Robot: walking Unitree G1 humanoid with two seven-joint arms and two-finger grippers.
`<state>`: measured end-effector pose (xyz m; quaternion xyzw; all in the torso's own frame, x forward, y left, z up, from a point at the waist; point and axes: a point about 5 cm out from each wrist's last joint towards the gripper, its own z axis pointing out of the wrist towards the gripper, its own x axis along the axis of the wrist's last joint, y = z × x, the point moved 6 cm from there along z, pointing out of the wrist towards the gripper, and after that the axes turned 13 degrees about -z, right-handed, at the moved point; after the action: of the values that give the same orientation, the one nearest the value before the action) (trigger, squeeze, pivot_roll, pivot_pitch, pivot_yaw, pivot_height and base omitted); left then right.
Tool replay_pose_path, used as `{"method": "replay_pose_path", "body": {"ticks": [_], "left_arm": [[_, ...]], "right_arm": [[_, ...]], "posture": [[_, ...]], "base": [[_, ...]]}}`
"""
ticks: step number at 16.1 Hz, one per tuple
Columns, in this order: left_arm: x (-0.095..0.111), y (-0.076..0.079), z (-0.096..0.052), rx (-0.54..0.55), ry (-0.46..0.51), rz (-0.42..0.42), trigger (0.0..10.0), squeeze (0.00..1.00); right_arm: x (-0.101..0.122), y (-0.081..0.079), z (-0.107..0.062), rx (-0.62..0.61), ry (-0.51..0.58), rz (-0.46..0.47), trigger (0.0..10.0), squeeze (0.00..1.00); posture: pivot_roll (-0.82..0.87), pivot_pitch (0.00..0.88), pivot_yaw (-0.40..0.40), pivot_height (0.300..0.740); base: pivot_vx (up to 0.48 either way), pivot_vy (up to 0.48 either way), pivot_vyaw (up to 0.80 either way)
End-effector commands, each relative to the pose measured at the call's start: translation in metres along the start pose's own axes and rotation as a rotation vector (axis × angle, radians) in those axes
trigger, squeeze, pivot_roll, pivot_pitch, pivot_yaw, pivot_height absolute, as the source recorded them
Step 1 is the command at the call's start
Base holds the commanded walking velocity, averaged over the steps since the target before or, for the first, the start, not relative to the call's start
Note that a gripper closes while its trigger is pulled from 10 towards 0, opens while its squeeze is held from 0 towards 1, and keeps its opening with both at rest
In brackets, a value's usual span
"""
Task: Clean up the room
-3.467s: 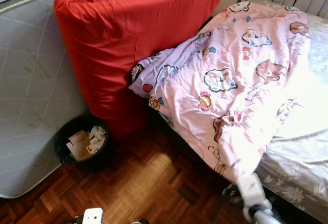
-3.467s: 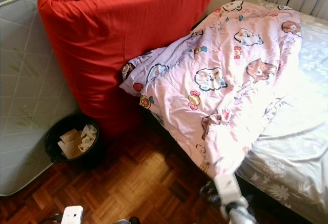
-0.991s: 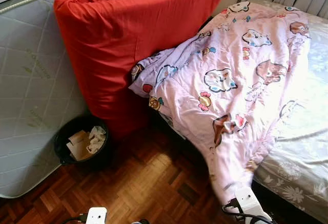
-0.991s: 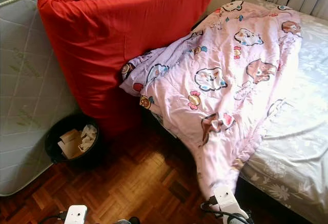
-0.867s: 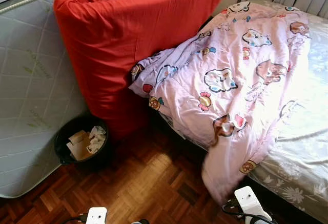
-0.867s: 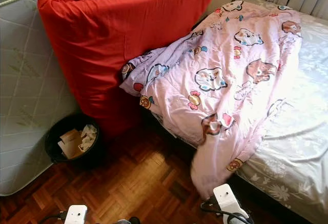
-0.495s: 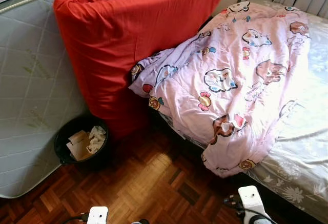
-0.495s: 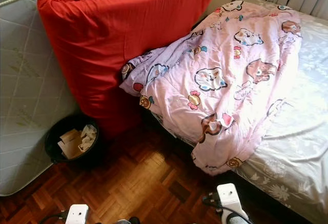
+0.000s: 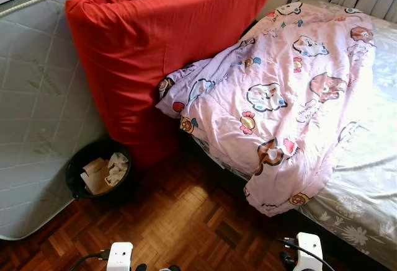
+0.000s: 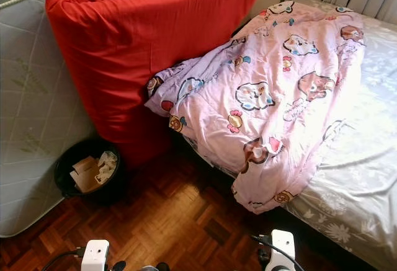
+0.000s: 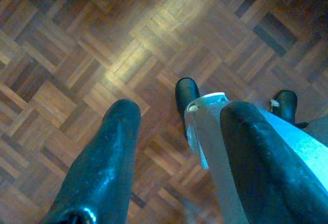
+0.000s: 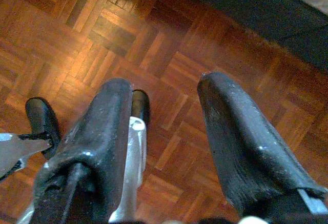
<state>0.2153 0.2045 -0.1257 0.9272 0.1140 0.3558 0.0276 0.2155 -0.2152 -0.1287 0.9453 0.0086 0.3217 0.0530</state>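
**Quilt corner released onto the bed edge, right arm lowered**

Since the earlier frames the pink cartoon quilt (image 9: 279,97), previously drawn down toward the floor at lower right, has been let go and is now bunched back on the mattress (image 9: 366,184), its lowest corner hanging just over the bed edge at centre right. The right gripper (image 12: 169,131) has been dropped to the bottom right of the frame; its fingers are held apart over the parquet floor (image 9: 180,221), with nothing between them. The left gripper (image 11: 179,147) hangs idle at lower left, fingers likewise spread and empty.

The quilt is judged still untidy. To straighten it well, the hanging corner should be pinched firmly in a thick fold, then drawn evenly along the bed rather than downward, so it is not dragged onto the floor. The red cushion (image 9: 161,41) at upper left and the black waste bin (image 9: 99,175) at lower left should be kept clear of.
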Motion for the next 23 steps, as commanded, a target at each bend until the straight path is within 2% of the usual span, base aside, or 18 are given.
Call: {"method": "replay_pose_path", "body": {"ticks": [1,4,7,11,16,20,23], "left_arm": [[-0.01,-0.004,-0.003,0.017,-0.022,-0.023,10.0,0.0],[-0.01,-0.007,-0.003,0.031,-0.021,-0.044,10.0,0.0],[-0.009,-0.005,-0.002,0.032,-0.022,-0.048,10.0,0.0],[-0.007,-0.004,-0.001,0.04,-0.012,-0.095,10.0,0.0],[-0.011,-0.004,-0.002,0.042,-0.033,-0.081,10.0,0.0],[-0.01,-0.006,-0.002,0.051,-0.035,-0.047,10.0,0.0],[-0.011,-0.006,-0.002,0.049,-0.036,-0.044,10.0,0.0]], "right_arm": [[-0.017,-0.003,-0.003,0.003,-0.049,0.006,10.0,0.0],[-0.027,0.001,-0.006,0.004,-0.062,-0.043,10.0,0.0],[-0.028,0.0,-0.006,0.014,-0.067,-0.04,10.0,0.0],[-0.031,-0.001,-0.007,0.015,-0.072,-0.048,10.0,0.0],[-0.037,-0.002,-0.008,0.018,-0.091,-0.044,10.0,0.0],[-0.033,-0.008,-0.007,0.025,-0.077,-0.037,10.0,0.0],[-0.036,-0.008,-0.008,0.019,-0.082,0.015,10.0,0.0]], "posture": [[0.05,0.143,0.019,0.74],[0.04,0.141,0.015,0.74],[0.04,0.131,0.01,0.74],[0.05,0.114,0.001,0.74],[0.05,0.099,0.005,0.74],[0.04,0.085,0.015,0.74],[0.04,0.072,0.022,0.74]], "base": [[0.0,0.0,0.0],[0.0,0.0,0.49],[0.0,0.0,0.77],[0.0,0.0,0.78],[0.0,0.0,0.79],[0.0,0.0,0.79],[0.0,0.0,0.26]]}}
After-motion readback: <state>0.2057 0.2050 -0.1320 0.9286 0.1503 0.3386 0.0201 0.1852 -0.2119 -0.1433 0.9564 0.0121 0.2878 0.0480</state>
